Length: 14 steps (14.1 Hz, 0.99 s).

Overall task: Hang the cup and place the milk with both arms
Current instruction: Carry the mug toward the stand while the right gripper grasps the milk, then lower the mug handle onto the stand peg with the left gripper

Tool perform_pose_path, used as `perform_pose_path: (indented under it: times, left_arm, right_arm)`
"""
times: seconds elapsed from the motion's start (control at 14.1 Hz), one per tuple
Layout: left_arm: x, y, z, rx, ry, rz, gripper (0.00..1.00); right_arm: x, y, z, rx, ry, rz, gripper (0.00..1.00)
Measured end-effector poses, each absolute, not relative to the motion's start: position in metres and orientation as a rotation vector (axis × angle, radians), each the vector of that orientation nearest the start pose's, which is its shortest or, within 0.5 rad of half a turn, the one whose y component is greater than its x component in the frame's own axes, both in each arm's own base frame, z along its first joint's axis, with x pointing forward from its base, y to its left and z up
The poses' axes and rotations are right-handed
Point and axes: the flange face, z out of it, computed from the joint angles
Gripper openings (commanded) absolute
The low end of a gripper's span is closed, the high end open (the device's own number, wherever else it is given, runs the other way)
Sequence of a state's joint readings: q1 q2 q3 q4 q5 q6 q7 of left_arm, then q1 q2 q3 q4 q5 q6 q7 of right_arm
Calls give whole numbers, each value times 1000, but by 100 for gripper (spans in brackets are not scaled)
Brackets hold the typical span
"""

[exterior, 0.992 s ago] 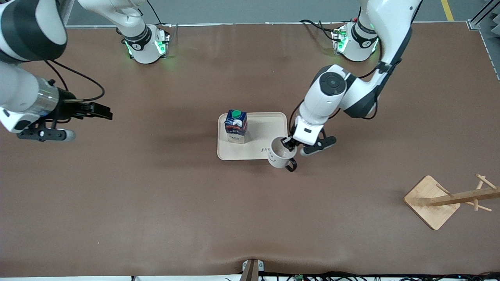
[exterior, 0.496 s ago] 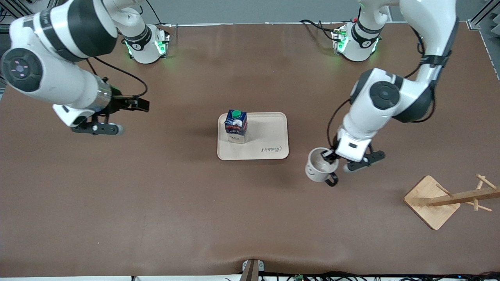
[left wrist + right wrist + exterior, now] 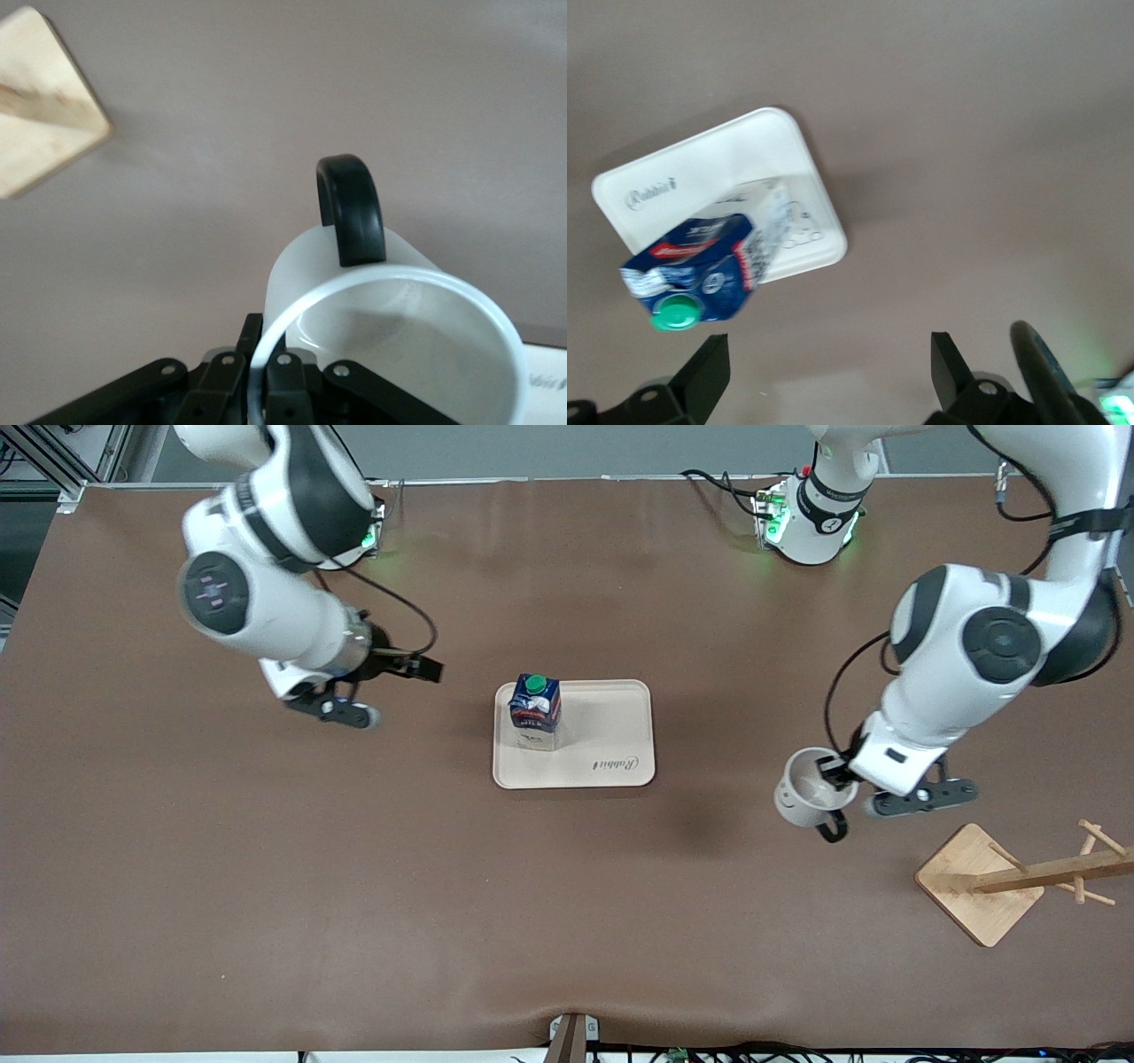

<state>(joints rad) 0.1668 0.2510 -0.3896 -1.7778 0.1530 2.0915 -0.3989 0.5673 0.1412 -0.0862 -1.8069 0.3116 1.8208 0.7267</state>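
Note:
The cup (image 3: 808,793), a white mug with a black handle, hangs in my left gripper (image 3: 837,772), which is shut on its rim. It is over bare table between the tray and the wooden rack. In the left wrist view the cup (image 3: 399,328) is at the lower right, one finger inside and one outside the rim at my left gripper (image 3: 261,376). The milk (image 3: 535,710) stands upright on the beige tray (image 3: 620,735). My right gripper (image 3: 428,669) is open and empty over the table, beside the tray toward the right arm's end. The right wrist view shows the milk (image 3: 695,266) ahead of the open right gripper (image 3: 828,372).
A wooden cup rack (image 3: 1019,877) with pegs and a square base stands near the left arm's end of the table, nearer the front camera than the cup. Its base corner shows in the left wrist view (image 3: 44,97). The tray (image 3: 744,168) bears a "Rabbit" mark.
My left gripper has carried the cup from the tray's edge toward the rack at the left arm's end. My right arm has swung in from the table's end toward the tray and milk.

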Motion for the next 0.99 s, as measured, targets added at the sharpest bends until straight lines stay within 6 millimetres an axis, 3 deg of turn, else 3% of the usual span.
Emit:
perform_pose_path:
  times: [0.21, 0.57, 0.71, 0.99]
  left_arm:
    - [625, -73, 451, -3102, -127, -147, 0]
    - [628, -29, 477, -3085, -80, -123, 0]
    - [629, -15, 490, -3081, -110, -115, 0]
    - [630, 28, 501, -3075, -66, -110, 0]
  right_arm:
    - [489, 355, 439, -2897, 548, 312, 100]
    - [472, 419, 387, -2916, 654, 170, 100]
    - [467, 434, 371, -2962, 682, 66, 100]
    - [473, 439, 374, -2925, 742, -2, 100]
